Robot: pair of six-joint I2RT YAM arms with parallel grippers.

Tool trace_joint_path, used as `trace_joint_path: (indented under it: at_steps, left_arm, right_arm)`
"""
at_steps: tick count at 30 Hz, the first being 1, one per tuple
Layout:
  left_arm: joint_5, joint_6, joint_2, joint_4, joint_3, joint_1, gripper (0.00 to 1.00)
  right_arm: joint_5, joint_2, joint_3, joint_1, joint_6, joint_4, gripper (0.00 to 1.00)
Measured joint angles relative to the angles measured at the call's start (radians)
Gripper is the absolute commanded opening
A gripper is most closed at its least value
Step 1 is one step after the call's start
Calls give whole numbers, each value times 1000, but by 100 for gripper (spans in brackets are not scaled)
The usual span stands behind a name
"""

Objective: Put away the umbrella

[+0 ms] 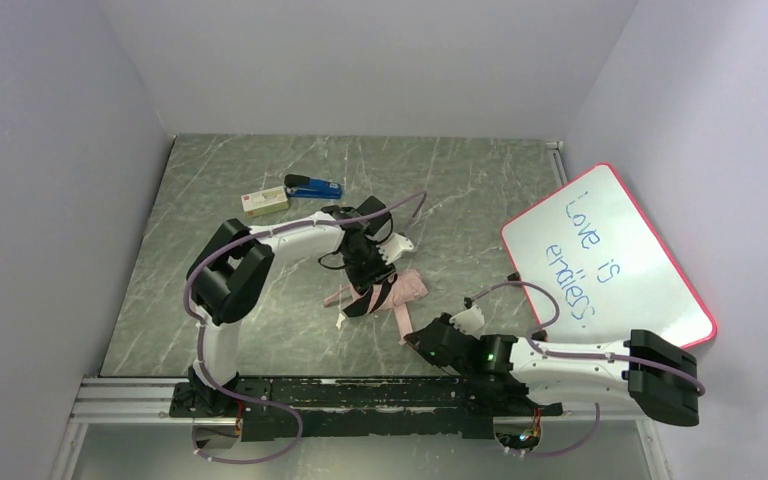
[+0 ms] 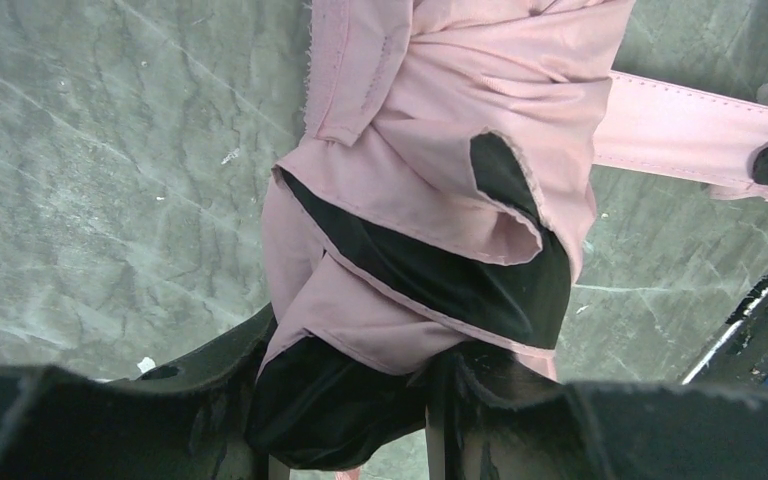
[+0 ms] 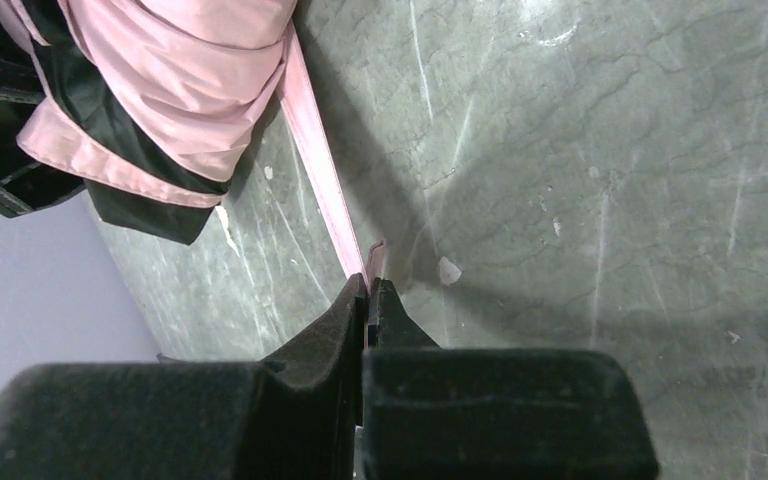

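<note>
The umbrella (image 1: 400, 290) is a crumpled bundle of pale pink fabric with a black lining, lying mid-table. In the left wrist view its folds (image 2: 430, 150) fill the middle of the frame. My left gripper (image 1: 362, 290) is closed around the bundle's end (image 2: 360, 400). The long pink strap (image 3: 315, 130) runs from the bundle toward the near edge. My right gripper (image 3: 368, 290) is shut on the strap's free end (image 1: 405, 330), low over the table. The umbrella's shaft and handle are hidden.
A blue stapler (image 1: 312, 187) and a small cream box (image 1: 264, 202) lie at the back left. A whiteboard with a red rim (image 1: 608, 255) leans at the right. Grey walls enclose the marbled table (image 1: 480, 200).
</note>
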State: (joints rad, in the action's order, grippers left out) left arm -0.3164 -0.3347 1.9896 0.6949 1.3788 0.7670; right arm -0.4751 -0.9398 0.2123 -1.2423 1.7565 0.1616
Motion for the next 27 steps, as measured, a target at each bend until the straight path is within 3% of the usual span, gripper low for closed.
trace_joint_path:
  at_steps: [6, 15, 27]
  left_arm:
    - [57, -10, -37, -52, -47, 29, 5]
    - [190, -36, -161, -256, -225, 98, 5]
    - [491, -104, -266, -527, -424, 258, 5]
  right_arm:
    - [0, 57, -5, -2, -15, 4, 0]
    - [-32, 226, -54, -10, -18, 25, 0]
    - [-29, 182, -56, -17, -21, 4, 0]
